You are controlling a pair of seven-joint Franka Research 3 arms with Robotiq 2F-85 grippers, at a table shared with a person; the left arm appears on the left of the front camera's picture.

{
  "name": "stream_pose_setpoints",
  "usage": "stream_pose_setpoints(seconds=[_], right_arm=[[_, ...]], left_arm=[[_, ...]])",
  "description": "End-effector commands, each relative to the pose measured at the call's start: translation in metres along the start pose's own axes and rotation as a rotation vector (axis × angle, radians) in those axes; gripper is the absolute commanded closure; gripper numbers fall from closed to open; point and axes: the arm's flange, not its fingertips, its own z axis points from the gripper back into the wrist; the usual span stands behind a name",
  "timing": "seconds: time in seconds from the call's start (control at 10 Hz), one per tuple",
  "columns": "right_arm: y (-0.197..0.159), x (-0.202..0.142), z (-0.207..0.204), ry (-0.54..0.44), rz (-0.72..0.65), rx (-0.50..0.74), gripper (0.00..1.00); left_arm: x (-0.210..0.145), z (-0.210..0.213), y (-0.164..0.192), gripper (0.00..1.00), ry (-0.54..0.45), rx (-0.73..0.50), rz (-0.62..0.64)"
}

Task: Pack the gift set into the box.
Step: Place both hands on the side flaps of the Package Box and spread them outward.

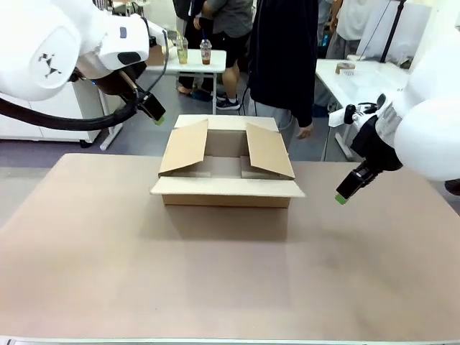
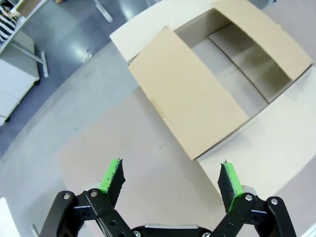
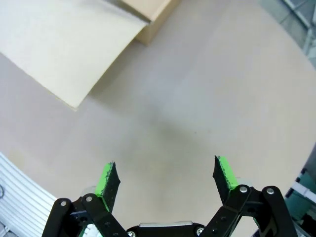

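Shared lab space, grey floor, other people standing around a small white side table [image 1: 194,59] with drinks at the back. Tan counter [image 1: 215,287] in front, one person in a dark top at its far edge, hand [image 1: 305,131] hanging down at their side. The box [image 1: 226,199] sits on the counter, roughly centre and toward the far side, top open: near flap folded out flat toward the robot, far flap folded out away from it, the two side flaps angled up and leaning inward over the opening. Left end effector [image 1: 154,115] hangs in the air off the box's far-left corner, above counter level, not touching the box. In the left wrist view its fingers [image 2: 112,176] are spread wide with nothing between them, looking down on the left side flap and the opening beyond it. Right end effector [image 1: 343,192] is off the box's right side, near the front corner but apart from it, tip angled down at the counter. In the right wrist view its fingers [image 3: 107,178] are likewise spread wide, holding nothing, bare counter below, with the box's corner and flat near flap at the upper left of that view.
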Motion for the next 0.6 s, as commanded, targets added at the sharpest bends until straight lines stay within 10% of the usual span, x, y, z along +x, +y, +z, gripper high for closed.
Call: stream_pose_setpoints(seconds=[0.0, 0.5], right_arm=[[0.0030, 0.0101, -0.0413, 0.030, 0.004, 0.038, 0.00], [0.0030, 0.0101, -0.0413, 0.030, 0.004, 0.038, 0.00]], left_arm=[[-0.0159, -0.0253, 0.0080, 0.00, -0.009, 0.049, 0.015], [-0.0159, -0.0253, 0.0080, 0.00, -0.009, 0.049, 0.015]])
